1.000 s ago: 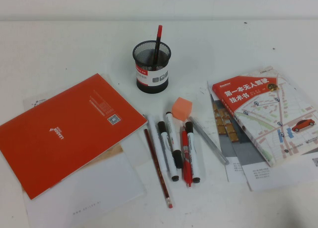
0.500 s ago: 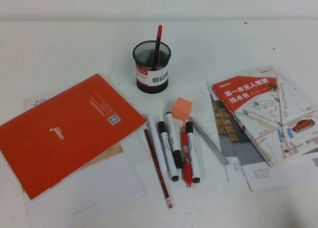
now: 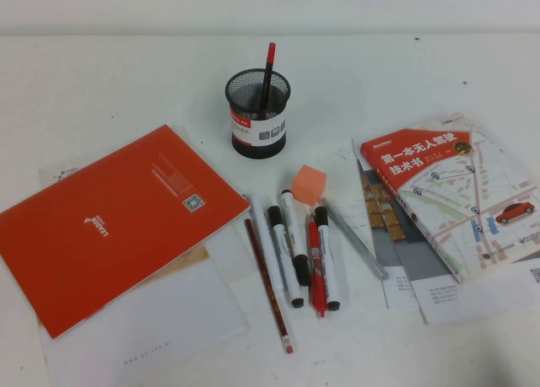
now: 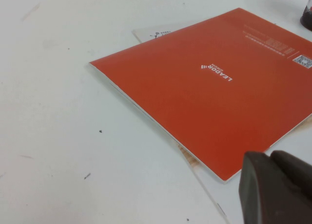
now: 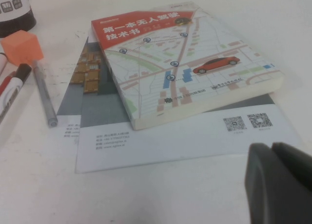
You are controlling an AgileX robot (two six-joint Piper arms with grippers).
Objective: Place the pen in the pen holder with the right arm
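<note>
The silver-grey pen point(image 3: 354, 239) lies flat on the table right of the markers, its far end near an orange cube; it also shows in the right wrist view point(image 5: 44, 94). The black mesh pen holder point(image 3: 258, 117) stands upright at the back centre with a red pen point(image 3: 267, 71) in it; its edge also shows in the right wrist view point(image 5: 14, 11). Neither arm shows in the high view. My right gripper point(image 5: 272, 153) is shut and empty, hovering near the white sheets beside the map book. My left gripper point(image 4: 271, 160) is shut and empty by the orange notebook's corner.
An orange notebook point(image 3: 114, 223) on white papers lies at the left. A map-covered book point(image 3: 460, 189) on leaflets lies at the right. An orange cube point(image 3: 309, 185), white markers point(image 3: 327, 256), a red pen point(image 3: 316, 273) and a pencil point(image 3: 268, 286) lie in the middle.
</note>
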